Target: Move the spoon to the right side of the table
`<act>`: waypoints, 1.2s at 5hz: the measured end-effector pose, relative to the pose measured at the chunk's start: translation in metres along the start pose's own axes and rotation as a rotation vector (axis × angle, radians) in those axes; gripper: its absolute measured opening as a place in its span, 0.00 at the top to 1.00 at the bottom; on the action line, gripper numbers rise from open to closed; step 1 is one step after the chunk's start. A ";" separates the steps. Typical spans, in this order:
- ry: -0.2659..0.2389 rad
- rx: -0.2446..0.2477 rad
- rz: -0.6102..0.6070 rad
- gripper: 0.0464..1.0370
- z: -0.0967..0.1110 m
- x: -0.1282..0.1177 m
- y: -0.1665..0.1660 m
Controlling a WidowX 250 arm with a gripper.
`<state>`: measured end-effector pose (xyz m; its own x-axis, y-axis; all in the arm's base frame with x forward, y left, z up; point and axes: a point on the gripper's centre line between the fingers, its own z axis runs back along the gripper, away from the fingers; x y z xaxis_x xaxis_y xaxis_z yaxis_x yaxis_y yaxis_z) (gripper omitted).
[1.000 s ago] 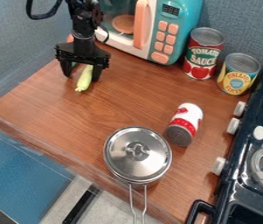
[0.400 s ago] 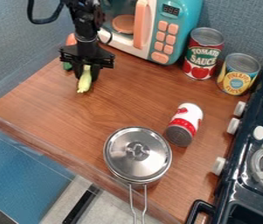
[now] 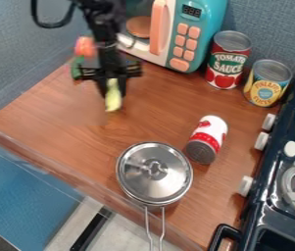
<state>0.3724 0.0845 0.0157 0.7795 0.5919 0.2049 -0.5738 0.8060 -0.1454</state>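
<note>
The gripper [image 3: 113,94], at the upper left of the frame, is closed around the spoon [image 3: 113,102]. The spoon looks like a yellow-green ear of corn, pointing down; whether its tip clears the table [image 3: 58,115] cannot be told.

The grip itself is the first worry: the spoon looks smooth and tapered, and held by its upper part it could swivel or slip out if the tip drags on the wood.

The way to the right side is likely to bring the next trouble. The white-and-red can [image 3: 209,131] lies on its side right of centre, and a low pass could knock it and set it rolling. Its grey end lies close by the lidded pot [image 3: 155,171], whose handle [image 3: 154,228] juts past the table's lower edge, so a shove there could swing or tip the pot.

Too high a path could clip the tomato can [image 3: 227,61] or the pineapple can [image 3: 267,84]. Overshooting would likely meet the stove [image 3: 262,196] and its knobs, while an early release might let the spoon roll.
</note>
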 end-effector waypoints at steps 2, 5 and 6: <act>-0.014 0.006 0.324 0.66 0.043 -0.031 -0.077; 0.030 0.160 0.767 0.66 0.015 -0.029 -0.153; -0.016 0.194 0.779 0.66 -0.003 -0.019 -0.159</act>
<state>0.4490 -0.0549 0.0318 0.1342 0.9827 0.1279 -0.9860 0.1453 -0.0813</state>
